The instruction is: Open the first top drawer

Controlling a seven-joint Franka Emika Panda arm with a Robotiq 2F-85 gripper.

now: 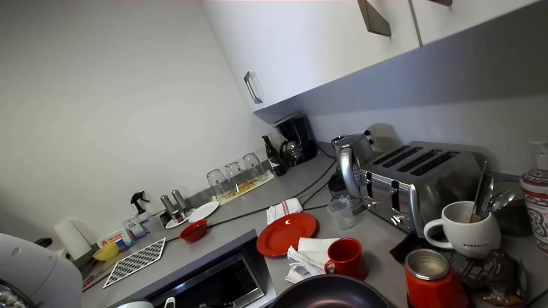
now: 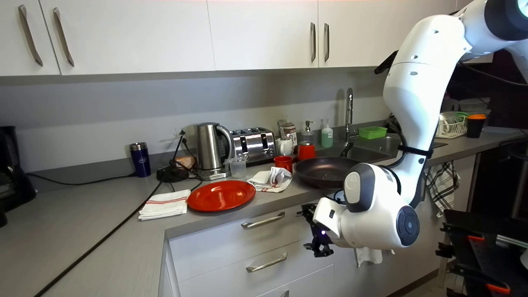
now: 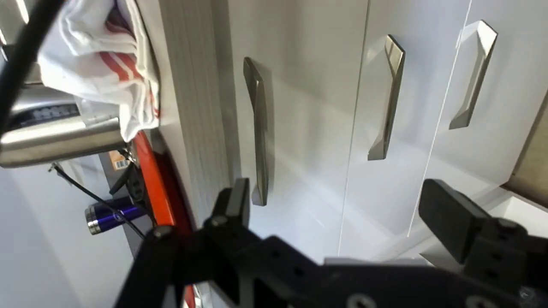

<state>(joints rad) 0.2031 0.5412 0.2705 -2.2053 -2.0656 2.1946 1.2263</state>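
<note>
The top drawer (image 2: 214, 247) shows in an exterior view as a light, flat front right under the counter. It looks shut, and its inside is hidden. Its metal handle (image 2: 263, 220) is a straight bar. In the wrist view the top drawer (image 3: 308, 107) lies nearest the counter edge, with its handle (image 3: 259, 128) standing clear of the front. My gripper (image 2: 311, 231) is in front of the drawers, to the right of the handles in that exterior view. In the wrist view my gripper (image 3: 342, 205) is open and empty, its fingers apart from the handle.
Lower drawers have handles too, a middle handle (image 2: 267, 262) and a lower handle (image 3: 475, 77). On the counter (image 2: 185, 225) above stand a red plate (image 2: 221, 196), a folded towel (image 2: 165, 205) and a black pan (image 2: 326, 171). White wall cupboards (image 2: 264, 37) hang above.
</note>
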